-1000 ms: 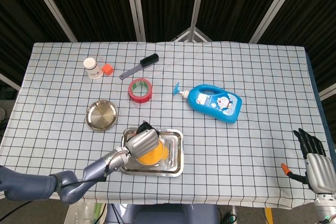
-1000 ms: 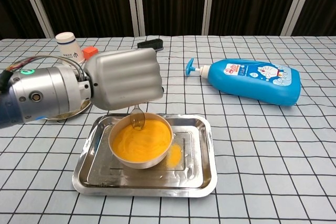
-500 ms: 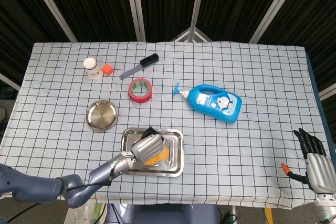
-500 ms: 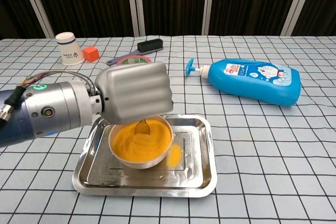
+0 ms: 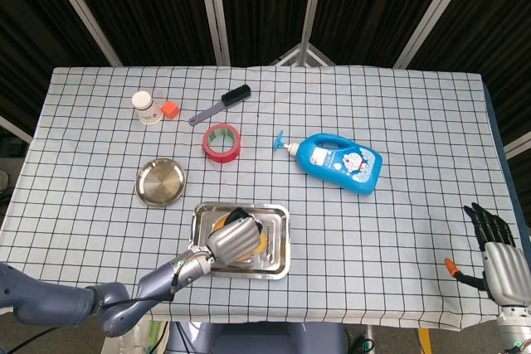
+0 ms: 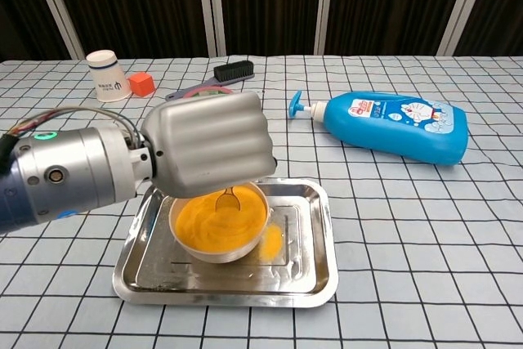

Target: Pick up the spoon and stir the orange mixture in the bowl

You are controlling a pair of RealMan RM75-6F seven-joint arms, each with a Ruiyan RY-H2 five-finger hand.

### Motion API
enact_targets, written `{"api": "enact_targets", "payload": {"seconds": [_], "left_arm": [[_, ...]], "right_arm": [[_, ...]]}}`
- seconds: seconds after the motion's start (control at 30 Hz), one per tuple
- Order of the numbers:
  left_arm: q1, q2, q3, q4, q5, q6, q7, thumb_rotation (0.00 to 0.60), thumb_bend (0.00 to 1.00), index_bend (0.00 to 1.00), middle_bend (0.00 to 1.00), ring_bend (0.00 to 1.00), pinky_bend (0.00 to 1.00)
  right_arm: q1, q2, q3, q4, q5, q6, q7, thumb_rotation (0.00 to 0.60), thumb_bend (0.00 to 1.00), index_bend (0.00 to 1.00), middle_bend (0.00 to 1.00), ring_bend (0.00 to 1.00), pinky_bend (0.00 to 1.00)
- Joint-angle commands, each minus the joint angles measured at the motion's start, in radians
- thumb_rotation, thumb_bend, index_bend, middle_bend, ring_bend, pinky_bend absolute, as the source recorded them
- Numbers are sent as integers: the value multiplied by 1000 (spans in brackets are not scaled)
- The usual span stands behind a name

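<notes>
Checked cloth covers the table (image 5: 398, 122), with dark curtains and pale slanted struts behind it. Near the table's front edge, a small metal spoon (image 6: 226, 199) dips into the orange mixture (image 6: 214, 224) in a white round bowl (image 6: 185, 244). Its bowl end is down in the mixture and its handle runs almost straight up, so the long axis stands close to upright. The upper part of the handle disappears under the silver left hand (image 6: 211, 146), which sits directly above the bowl with its fingers curled tight into a fist around the handle. In the head view this hand (image 5: 234, 238) covers most of the bowl, leaving an orange crescent at its right side.

The bowl stands in the left half of a shiny rectangular steel tray (image 6: 315, 271); an orange smear lies on the tray floor just beside the bowl.

Above the cloth near the table's right edge, toward the front, the black-fingered right hand (image 5: 494, 248) is held upright, fingers apart, holding nothing.

Further back lies a blue pump bottle (image 5: 342, 162) on its side.
</notes>
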State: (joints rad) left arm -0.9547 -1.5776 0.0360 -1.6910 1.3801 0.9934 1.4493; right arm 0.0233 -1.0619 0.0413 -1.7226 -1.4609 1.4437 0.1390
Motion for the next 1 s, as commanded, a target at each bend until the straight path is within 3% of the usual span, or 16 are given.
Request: {"api": "enact_targets", "payload": {"seconds": [0.03,1.0], "left_arm": [[3,5,1,-9,7,2,-6,600,738,774,1000,1000,1000],[34,109,7,-98,66,1,-12,600,738,778,1000,1000,1000]], "right_arm": [[0,0,0,0,0,0,0,600,312,0,0,0,0],[0,1,0,-2,4,-4,-3,600,312,0,0,0,0]]}}
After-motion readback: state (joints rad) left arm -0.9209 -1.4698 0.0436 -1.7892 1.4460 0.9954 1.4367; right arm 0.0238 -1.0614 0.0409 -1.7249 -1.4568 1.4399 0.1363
